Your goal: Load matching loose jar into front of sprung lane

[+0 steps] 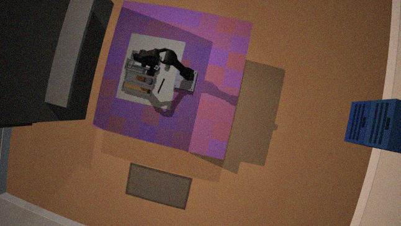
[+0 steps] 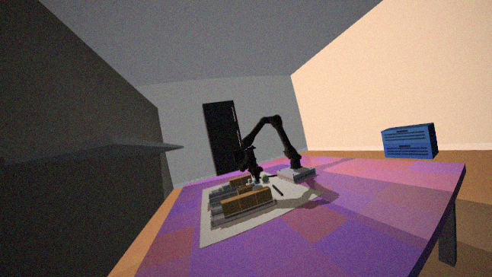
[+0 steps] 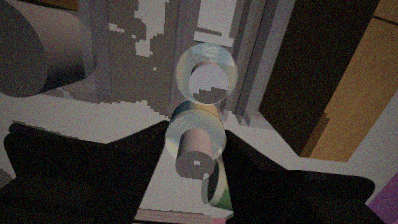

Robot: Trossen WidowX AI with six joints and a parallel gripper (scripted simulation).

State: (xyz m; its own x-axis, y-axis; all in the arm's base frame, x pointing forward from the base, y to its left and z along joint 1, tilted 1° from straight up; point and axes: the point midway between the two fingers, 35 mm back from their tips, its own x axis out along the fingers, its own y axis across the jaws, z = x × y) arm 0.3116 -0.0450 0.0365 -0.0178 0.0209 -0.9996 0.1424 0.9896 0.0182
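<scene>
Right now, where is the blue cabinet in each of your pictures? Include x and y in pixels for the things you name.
Top: the cabinet (image 1: 372, 124) is at the right edge, about mid-height.
Exterior: the cabinet (image 2: 409, 141) is at the right, beyond the table, near the pale wall.
Wrist: it is not in this picture.
Shared landmark: the purple table (image 1: 214, 124) (image 2: 305, 251) (image 3: 387, 207), only a corner patch in the wrist view.

In the wrist view, a clear jar (image 3: 209, 82) is blocking the way directly ahead; a brown box (image 3: 362, 85) is bounding the right, a broad cylinder (image 3: 65, 50) the left.
</scene>
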